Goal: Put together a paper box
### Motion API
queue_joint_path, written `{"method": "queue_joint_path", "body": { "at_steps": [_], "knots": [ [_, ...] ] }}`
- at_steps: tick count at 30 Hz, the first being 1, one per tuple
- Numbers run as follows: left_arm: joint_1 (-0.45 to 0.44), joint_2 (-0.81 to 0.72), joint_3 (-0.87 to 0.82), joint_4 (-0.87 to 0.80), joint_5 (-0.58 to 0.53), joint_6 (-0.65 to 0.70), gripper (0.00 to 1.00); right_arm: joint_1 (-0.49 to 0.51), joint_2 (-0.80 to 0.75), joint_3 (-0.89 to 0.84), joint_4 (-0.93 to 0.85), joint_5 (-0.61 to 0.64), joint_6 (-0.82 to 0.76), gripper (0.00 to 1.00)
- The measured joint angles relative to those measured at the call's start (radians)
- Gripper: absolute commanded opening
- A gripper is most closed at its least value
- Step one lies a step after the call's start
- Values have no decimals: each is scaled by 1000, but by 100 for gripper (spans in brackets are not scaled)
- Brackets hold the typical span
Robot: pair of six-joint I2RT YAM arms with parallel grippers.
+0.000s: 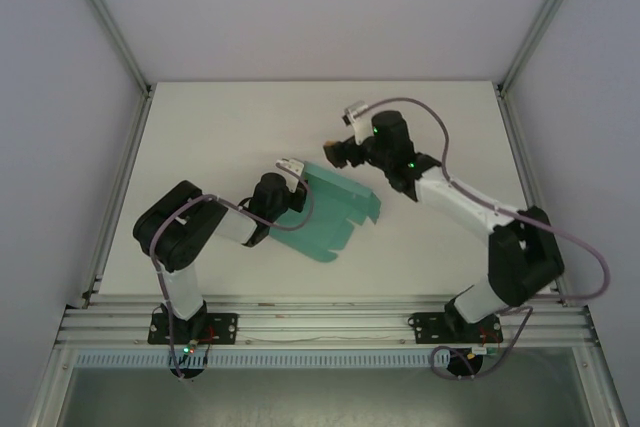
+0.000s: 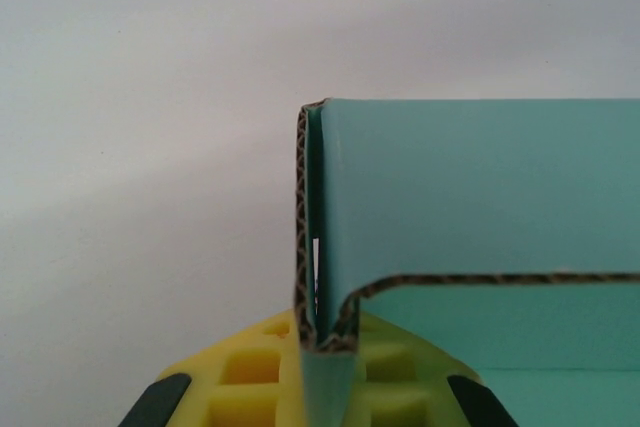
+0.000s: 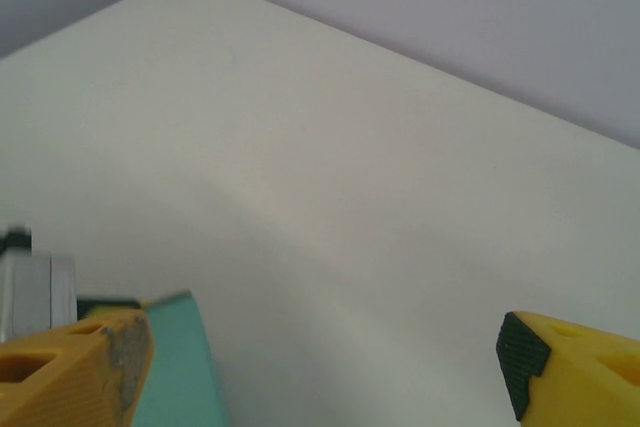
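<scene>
The left pincer [image 2: 325, 387] is clamped on a folded edge of the box [image 2: 480, 197], and the teal card spreads out to its right over the table [image 1: 200, 127]. Just beyond the box, the right pincer [image 1: 335, 152] hangs with its jaws wide apart, a corner of card beside one finger [image 3: 70, 367].

The white table [image 1: 200, 127] bears 1 teal paper box [image 1: 335, 217], partly folded, near its middle.
</scene>
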Motion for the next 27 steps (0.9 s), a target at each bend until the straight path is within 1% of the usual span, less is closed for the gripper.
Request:
{"method": "queue_joint_path", "body": {
  "at_steps": [3,11,13,16,18,20,23,27],
  "knots": [
    [-5,6,-2,13,3,-1,0,0,78,57,-21,-8,28,88],
    [-10,19,-4,39,6,-8,0,5,217,63,-72,-64,46,85],
    [-10,22,-4,45,6,-11,6,8,234,63,-77,-68,45,84],
    [-10,24,-4,50,6,-19,8,10,241,61,-70,-73,37,83],
    [-10,25,-4,50,2,-28,8,13,240,45,-44,-73,26,83],
    [-10,25,-6,52,1,-39,14,19,232,17,-2,-67,4,82],
    [-10,25,-10,56,0,-54,18,40,207,-43,72,-35,-42,82],
    [-8,25,-10,50,-3,-68,20,79,190,-97,160,18,-95,82]
  ]
}}
